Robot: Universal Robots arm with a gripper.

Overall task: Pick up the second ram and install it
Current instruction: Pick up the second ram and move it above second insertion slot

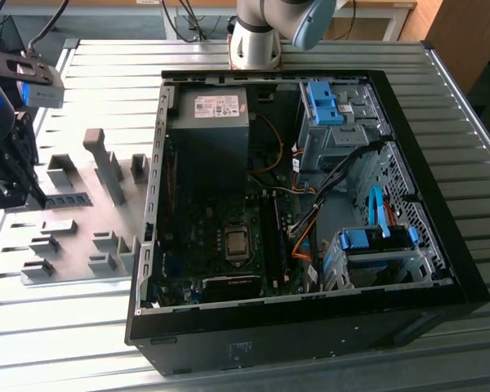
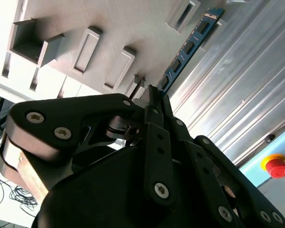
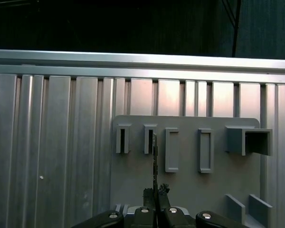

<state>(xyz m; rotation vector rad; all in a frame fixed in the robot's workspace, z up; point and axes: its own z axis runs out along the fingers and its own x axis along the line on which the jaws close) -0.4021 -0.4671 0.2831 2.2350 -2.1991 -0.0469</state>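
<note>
Pick-up judged done: second ram (image 2: 189,47) is clamped by pincer (image 2: 152,90) over fixture plate (image 1: 73,253); slot alignment inside computer case (image 1: 310,331) beside that plate is called for

Blue-green with a row of dark chips on the second ram (image 2: 190,45). Matte black on the gripper (image 2: 153,95). Plain grey for the fixture plate (image 1: 82,237), ribbed silver for the bench (image 1: 106,57). Black computer case (image 1: 310,339), blue drive clips (image 1: 322,102).
</note>
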